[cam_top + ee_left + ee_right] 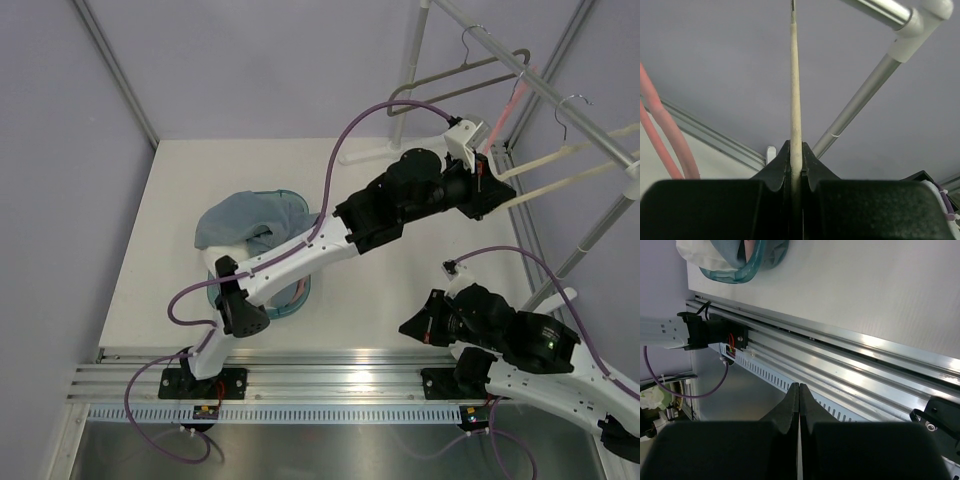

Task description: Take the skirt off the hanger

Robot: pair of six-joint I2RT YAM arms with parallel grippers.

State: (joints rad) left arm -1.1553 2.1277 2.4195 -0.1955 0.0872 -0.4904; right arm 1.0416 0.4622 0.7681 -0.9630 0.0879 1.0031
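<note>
The blue-grey skirt (250, 220) lies bunched in a teal-rimmed basket (290, 305) left of centre, off any hanger; it also shows in the right wrist view (735, 252). My left gripper (505, 190) reaches to the rack at the right and is shut on the bar of a bare cream hanger (570, 185). In the left wrist view the cream bar (795, 90) runs straight up from between the closed left gripper (796, 150). My right gripper (408, 325) is shut and empty, low by the front rail (799, 390).
A clothes rack rail (540, 85) crosses the upper right, carrying a grey hanger (450, 80) and a pink hanger (510, 105). A rack pole (860, 100) stands close to the left gripper. The metal front rail (850, 360) lies under the right gripper.
</note>
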